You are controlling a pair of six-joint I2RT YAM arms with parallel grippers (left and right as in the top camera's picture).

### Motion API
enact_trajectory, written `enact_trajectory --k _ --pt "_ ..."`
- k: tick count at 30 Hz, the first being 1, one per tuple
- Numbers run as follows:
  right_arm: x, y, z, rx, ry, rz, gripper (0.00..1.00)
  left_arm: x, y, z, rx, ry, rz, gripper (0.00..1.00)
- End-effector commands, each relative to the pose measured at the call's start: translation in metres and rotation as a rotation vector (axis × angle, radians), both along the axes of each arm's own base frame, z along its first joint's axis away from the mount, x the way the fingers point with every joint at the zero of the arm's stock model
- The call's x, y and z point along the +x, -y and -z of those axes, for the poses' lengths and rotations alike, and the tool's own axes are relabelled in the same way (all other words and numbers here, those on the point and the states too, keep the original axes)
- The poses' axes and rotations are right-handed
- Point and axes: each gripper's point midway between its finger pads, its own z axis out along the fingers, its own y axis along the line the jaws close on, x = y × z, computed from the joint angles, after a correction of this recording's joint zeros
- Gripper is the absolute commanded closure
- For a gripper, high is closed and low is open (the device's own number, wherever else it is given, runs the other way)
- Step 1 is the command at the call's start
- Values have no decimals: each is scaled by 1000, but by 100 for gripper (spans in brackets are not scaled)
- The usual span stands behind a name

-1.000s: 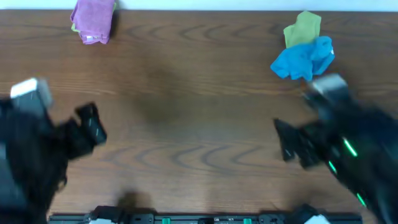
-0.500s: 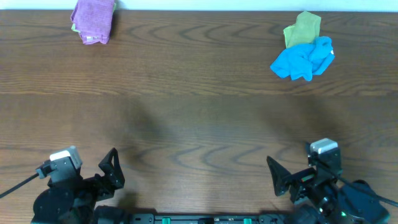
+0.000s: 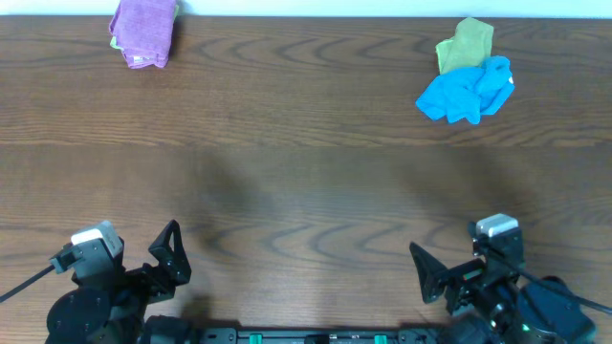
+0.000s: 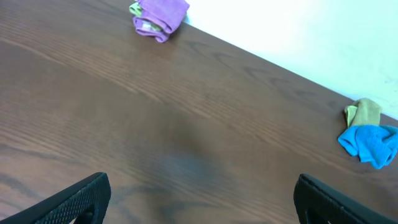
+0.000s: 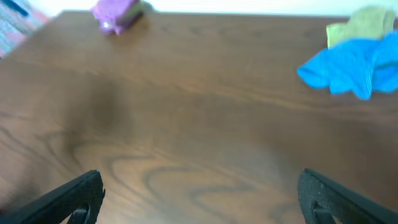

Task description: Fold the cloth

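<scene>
Overhead, the brown wooden surface (image 3: pixel 306 182) is filling the view. The left arm (image 3: pixel 100 287) and right arm (image 3: pixel 502 287) are sitting at its near edge, well apart. In the wrist views, the left jaws and right jaws are both standing spread wide, gripping nothing, with bare wood between them. The blue cloth (image 3: pixel 466 89) is lying crumpled at the far right. The cloth (image 3: pixel 143 31) is resting at the far left corner, seemingly folded into a compact bundle. The yellow-green cloth (image 3: pixel 467 43) is touching the blue one's far side.
</scene>
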Motion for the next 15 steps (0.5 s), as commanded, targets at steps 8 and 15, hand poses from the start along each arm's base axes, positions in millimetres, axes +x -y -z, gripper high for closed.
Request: enact_trajectory --k 8,15 --pt "-24 17 41 -110 -168 0 1 -17 -2 29 15 -139 3 5" --pt "-24 16 41 -109 -166 0 1 -33 -10 50 62 -244 -19 5"
